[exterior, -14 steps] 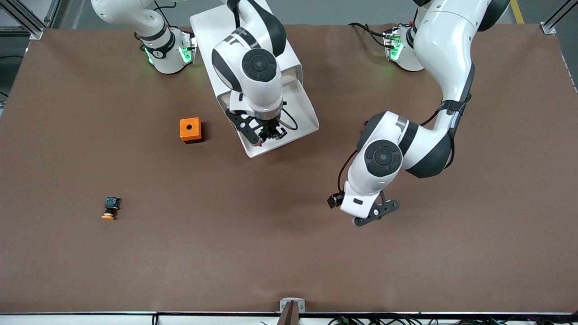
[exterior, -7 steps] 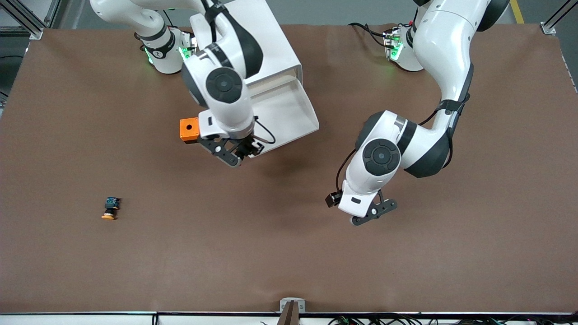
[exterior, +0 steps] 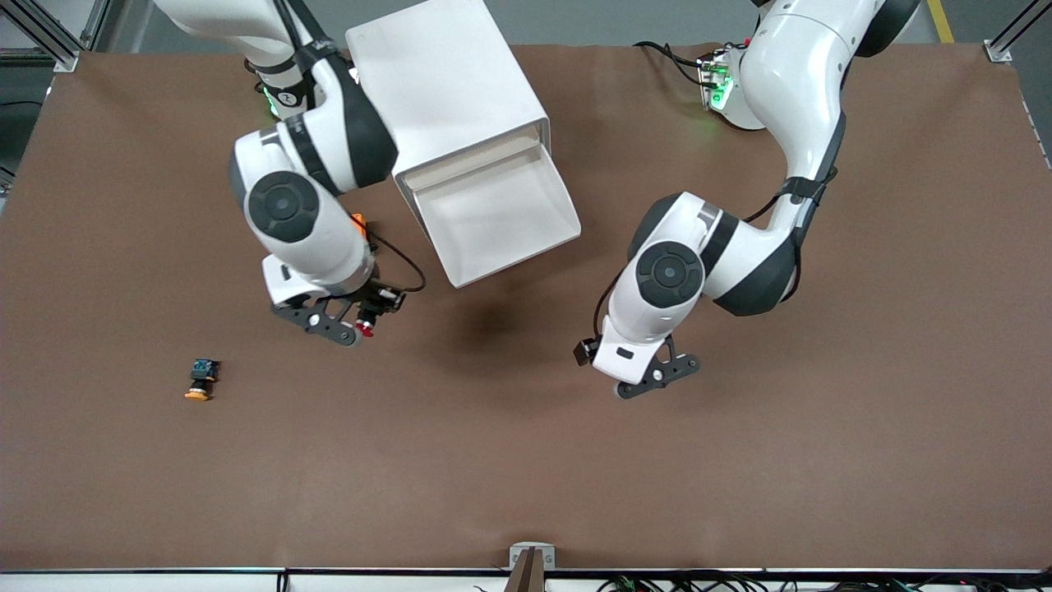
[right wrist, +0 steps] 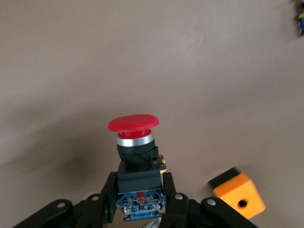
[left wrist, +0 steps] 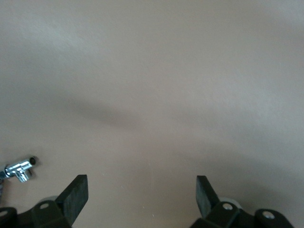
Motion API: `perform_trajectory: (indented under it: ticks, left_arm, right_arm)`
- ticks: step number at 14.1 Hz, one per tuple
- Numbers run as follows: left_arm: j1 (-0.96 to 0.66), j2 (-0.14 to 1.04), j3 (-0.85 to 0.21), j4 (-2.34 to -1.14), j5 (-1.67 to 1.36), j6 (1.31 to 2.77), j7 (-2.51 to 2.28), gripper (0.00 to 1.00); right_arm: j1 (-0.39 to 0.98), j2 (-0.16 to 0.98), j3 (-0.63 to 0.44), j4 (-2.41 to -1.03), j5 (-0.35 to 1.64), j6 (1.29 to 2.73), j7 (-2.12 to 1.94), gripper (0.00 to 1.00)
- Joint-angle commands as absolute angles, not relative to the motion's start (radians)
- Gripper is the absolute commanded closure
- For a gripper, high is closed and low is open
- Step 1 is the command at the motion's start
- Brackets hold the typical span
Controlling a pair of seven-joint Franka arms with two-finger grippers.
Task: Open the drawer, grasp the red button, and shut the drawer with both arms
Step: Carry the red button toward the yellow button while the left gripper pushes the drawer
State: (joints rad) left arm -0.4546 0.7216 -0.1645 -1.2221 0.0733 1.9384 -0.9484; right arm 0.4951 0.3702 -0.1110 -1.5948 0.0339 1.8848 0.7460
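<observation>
The white cabinet [exterior: 444,82] has its top drawer [exterior: 493,215] pulled out, and the tray shows nothing inside. My right gripper [exterior: 362,322] is over bare table beside the drawer, toward the right arm's end. It is shut on the button [exterior: 367,330]. In the right wrist view the button's red cap [right wrist: 133,123] points away from the gripper [right wrist: 140,192], and the fingers clamp its black body. My left gripper [exterior: 655,378] hovers over bare table toward the left arm's end. In the left wrist view it [left wrist: 141,195] is open and empty.
The orange box [exterior: 357,219] is mostly hidden under the right arm and shows in the right wrist view [right wrist: 239,195]. An orange-capped button [exterior: 200,381] lies near the right arm's end, nearer the front camera. A small metal fitting [left wrist: 19,169] shows beside the left gripper.
My right gripper has moved from over the open drawer out over the table toward the right arm's end, with the button in it. My left gripper has shifted slightly toward the drawer.
</observation>
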Motion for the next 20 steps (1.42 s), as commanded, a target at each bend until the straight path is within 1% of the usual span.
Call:
perform_trajectory:
  ticks: [1,2,5,7,10,11,13,17,20]
  left_arm:
    - [-0.497,0.707,-0.164,-1.252,0.083,1.947,-1.023,0.0]
    - [-0.517,0.71,-0.164,-1.255,0.083,1.947,-1.038,0.0]
    - [-0.571,0.725,-0.164,-1.255,0.083,1.947,-1.092,0.0]
    - [-0.598,0.735,-0.164,-1.253,0.081,1.947,-1.118,0.0]
    - [-0.638,0.735,-0.166,-1.272,0.08,1.947,-1.164,0.0]
    - [-0.65,0.736,-0.166,-1.278,0.08,1.947,-1.169,0.0]
    - [-0.673,0.738,-0.166,-1.278,0.066,1.945,-1.169,0.0]
    - [-0.715,0.742,-0.166,-1.278,-0.027,1.945,-1.207,0.0]
    - [-0.744,0.752,-0.166,-1.279,-0.057,1.945,-1.226,0.0]
  right_arm:
    - [0.398,0.357,-0.092,-1.634,0.025,1.952,0.579,1.0]
    - [0.371,0.362,-0.092,-1.637,0.025,1.979,0.531,1.0]
    - [0.304,0.411,-0.091,-1.705,0.025,2.138,0.418,1.0]
    - [0.259,0.437,-0.091,-1.739,0.028,2.218,0.347,1.0]
    - [0.223,0.477,-0.091,-1.738,0.037,2.247,0.29,1.0]
    - [0.218,0.506,-0.091,-1.741,0.038,2.281,0.287,1.0]
    - [0.198,0.543,-0.089,-1.74,0.038,2.299,0.287,1.0]
    - [0.176,0.571,-0.09,-1.74,0.038,2.299,0.284,1.0]
    - [0.129,0.586,-0.089,-1.741,0.038,2.302,0.2,1.0]
